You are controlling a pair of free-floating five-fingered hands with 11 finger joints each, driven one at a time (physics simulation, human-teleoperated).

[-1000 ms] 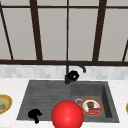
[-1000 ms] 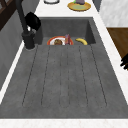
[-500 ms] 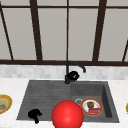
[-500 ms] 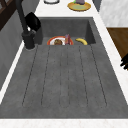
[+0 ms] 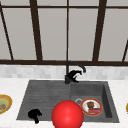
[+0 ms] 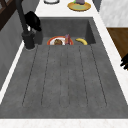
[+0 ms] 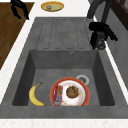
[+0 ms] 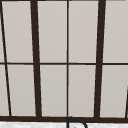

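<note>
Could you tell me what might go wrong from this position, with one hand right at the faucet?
1. The right hand sits against the faucet near its base; a careless move could knock the spout or handle.
2. If water starts, it could splash the red-rimmed plate of food and the banana in the basin.
3. The left hand hangs at the sink's front edge, where the red ball partly blocks the front view.

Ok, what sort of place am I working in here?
It looks like a kitchen sink area under a window. A dark sink with a ribbed draining board is set into a white counter, a black tap stands behind it, and a plate of food and a banana lie in the basin.
</note>
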